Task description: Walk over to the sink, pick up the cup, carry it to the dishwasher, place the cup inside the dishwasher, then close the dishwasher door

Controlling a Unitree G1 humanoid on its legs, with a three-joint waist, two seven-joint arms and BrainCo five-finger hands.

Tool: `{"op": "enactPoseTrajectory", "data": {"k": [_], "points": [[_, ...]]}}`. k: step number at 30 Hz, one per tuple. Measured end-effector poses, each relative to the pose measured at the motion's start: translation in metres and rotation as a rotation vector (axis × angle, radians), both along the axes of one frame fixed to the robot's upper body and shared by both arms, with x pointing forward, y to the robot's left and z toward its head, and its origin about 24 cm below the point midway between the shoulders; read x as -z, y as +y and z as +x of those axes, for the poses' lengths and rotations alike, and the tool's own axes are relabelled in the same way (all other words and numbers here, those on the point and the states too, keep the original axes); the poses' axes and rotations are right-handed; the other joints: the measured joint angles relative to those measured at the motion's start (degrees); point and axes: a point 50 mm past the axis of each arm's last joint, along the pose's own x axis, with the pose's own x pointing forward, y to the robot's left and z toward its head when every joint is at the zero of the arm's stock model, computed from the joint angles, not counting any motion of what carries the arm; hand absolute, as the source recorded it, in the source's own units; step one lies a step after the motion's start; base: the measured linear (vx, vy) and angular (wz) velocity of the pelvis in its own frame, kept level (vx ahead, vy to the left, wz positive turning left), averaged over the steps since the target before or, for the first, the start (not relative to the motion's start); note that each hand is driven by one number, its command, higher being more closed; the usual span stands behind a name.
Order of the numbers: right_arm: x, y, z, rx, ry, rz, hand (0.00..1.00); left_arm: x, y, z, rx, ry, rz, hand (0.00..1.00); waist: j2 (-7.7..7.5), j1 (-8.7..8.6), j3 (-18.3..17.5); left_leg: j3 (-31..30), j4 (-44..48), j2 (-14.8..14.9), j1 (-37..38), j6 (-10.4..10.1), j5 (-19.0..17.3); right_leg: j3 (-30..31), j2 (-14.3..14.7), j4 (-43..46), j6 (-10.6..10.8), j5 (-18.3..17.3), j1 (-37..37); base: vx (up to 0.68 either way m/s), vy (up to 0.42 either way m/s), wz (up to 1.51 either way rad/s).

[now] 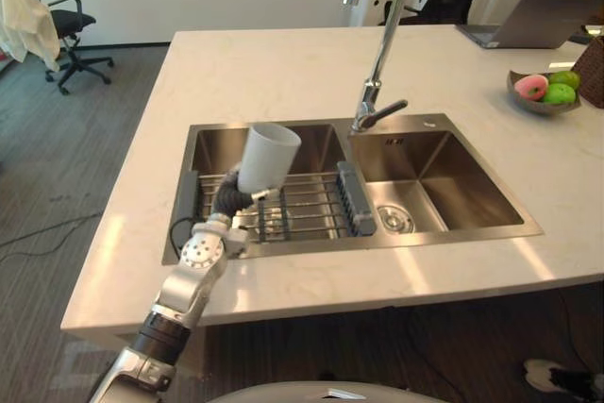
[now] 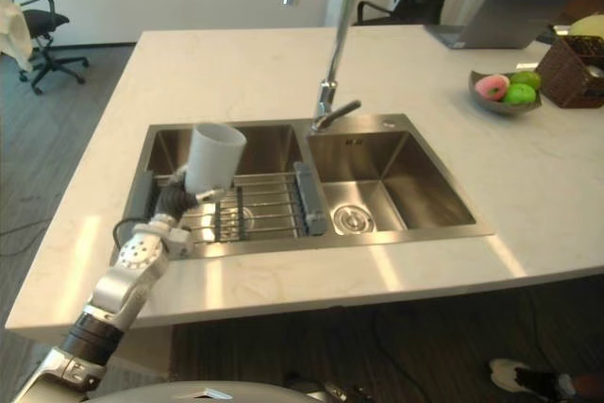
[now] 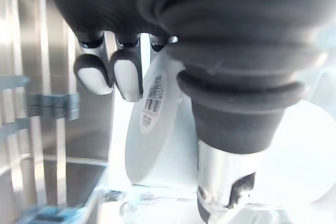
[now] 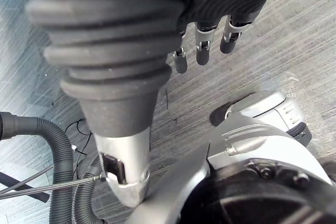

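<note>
A white cup (image 1: 267, 153) is held tilted above the wire rack (image 1: 307, 207) in the left basin of the steel sink (image 1: 436, 124). My left hand (image 1: 231, 199) is shut on the cup's lower part, its arm reaching up from the counter's near edge. In the left wrist view the fingers (image 3: 126, 80) and thumb curl round the cup (image 3: 157, 129), whose barcode-labelled base faces the camera. My right hand (image 4: 202, 51) hangs over the grey floor with relaxed fingers and holds nothing.
A tall faucet (image 1: 382, 54) rises between the two basins. On the white counter (image 1: 255, 73) at the far right stand a fruit bowl (image 1: 543, 92), a laptop (image 1: 538, 21) and a brown basket (image 2: 576, 68). An office chair (image 1: 71, 35) stands at the far left.
</note>
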Motion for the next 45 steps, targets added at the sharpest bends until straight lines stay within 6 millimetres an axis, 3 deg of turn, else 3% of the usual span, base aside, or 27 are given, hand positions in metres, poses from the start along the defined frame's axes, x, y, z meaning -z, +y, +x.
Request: {"op": "enactPoseTrajectory", "data": {"k": [5,10,21,22,28,34,38,41,43,44,45], "points": [[0.001,0.006,-0.014,0.054,0.0,-0.006,0.0,-0.037,0.012,-0.018,-0.105,-0.219,-0.247,1.0,-1.18,2.49,-0.9,-0.2,0.7,0.0,-0.6,0.1,-0.2,-0.2,-0.3,0.0,0.1,-0.1,0.2,-0.02,-0.025,0.03],[0.002,0.011,-0.023,0.078,0.0,-0.036,0.0,-0.052,0.024,-0.037,-0.211,-0.368,-0.362,1.0,-1.91,3.88,-2.1,-0.5,1.1,0.0,-1.0,0.2,-0.4,-0.7,-0.5,0.0,0.2,-0.2,0.4,-0.06,-0.037,0.04],[-0.001,0.009,-0.029,0.1,-0.004,-0.101,0.0,-0.078,0.034,-0.059,-0.367,-0.586,-0.287,1.0,-1.68,4.92,-3.3,-1.7,1.9,0.1,-1.8,0.2,-0.5,-2.0,-0.6,-0.3,0.3,-0.2,0.8,-0.03,-0.035,0.07],[-0.001,0.011,-0.03,0.101,-0.018,-0.101,0.0,-0.08,0.033,-0.062,-0.412,-0.612,-0.289,1.0,-2.02,6.13,-3.5,-1.9,1.9,0.0,-2.0,0.2,-0.5,-2.2,-0.6,-0.5,0.3,-0.2,0.8,0.0,0.0,0.0],[-0.001,0.012,-0.028,0.093,-0.025,-0.099,0.0,-0.081,0.032,-0.063,-0.409,-0.619,-0.295,1.0,-2.05,5.95,-3.4,-0.9,3.1,0.4,-2.0,0.0,-1.2,-1.0,0.0,-0.5,0.1,0.0,-0.3,0.0,-0.004,-0.11],[-0.001,0.013,-0.037,0.136,-0.019,-0.083,0.0,-0.077,0.02,-0.061,-0.414,-0.602,-0.218,1.0,-2.41,4.28,-3.6,-2.4,4.2,1.1,-3.8,-0.3,-1.6,-3.6,-0.2,-1.4,0.0,0.0,-0.1,0.0,-0.042,0.13],[-0.001,0.012,-0.041,0.143,-0.025,-0.078,0.0,-0.059,0.021,-0.058,-0.466,-0.501,-0.102,1.0,-1.85,4.55,-3.4,-4.5,5.8,1.3,-5.6,-0.6,-1.4,-8.5,-0.7,-0.8,-0.1,-0.9,1.3,0.01,-0.039,0.42],[0.001,0.013,-0.033,0.126,-0.029,-0.05,0.0,-0.042,0.024,-0.059,-0.484,-0.402,-0.034,1.0,-2.45,5.34,-0.8,-9.4,11.0,-0.3,-11.4,-1.0,0.3,-16.6,-2.5,4.8,-0.1,-4.8,1.1,-0.09,-0.053,1.63],[0.001,0.003,-0.025,0.106,-0.038,-0.067,0.0,-0.035,0.031,-0.066,-0.545,-0.367,-0.015,1.0,-1.26,8.35,1.2,-13.0,12.8,-1.3,-17.5,-3.4,2.9,-23.8,-3.2,8.3,-1.6,-7.3,-0.5,-0.2,-0.069,1.89],[0.001,0.001,-0.022,0.103,-0.039,-0.065,0.0,-0.034,0.035,-0.067,-0.563,-0.367,-0.009,1.0,-1.48,8.62,1.6,-12.5,11.8,-1.6,-19.2,-5.1,4.6,-25.3,-3.6,8.7,-1.9,-7.7,-1.2,-0.21,-0.009,2.0],[0.002,0.001,-0.017,0.127,-0.038,-0.047,0.0,-0.036,0.042,-0.068,-0.592,-0.376,0.005,1.0,-2.33,9.67,3.1,-4.7,10.8,-0.8,-19.3,-1.8,5.7,-31.0,-5.8,8.8,-2.1,-7.3,-2.0,-0.19,0.022,2.02]]}}
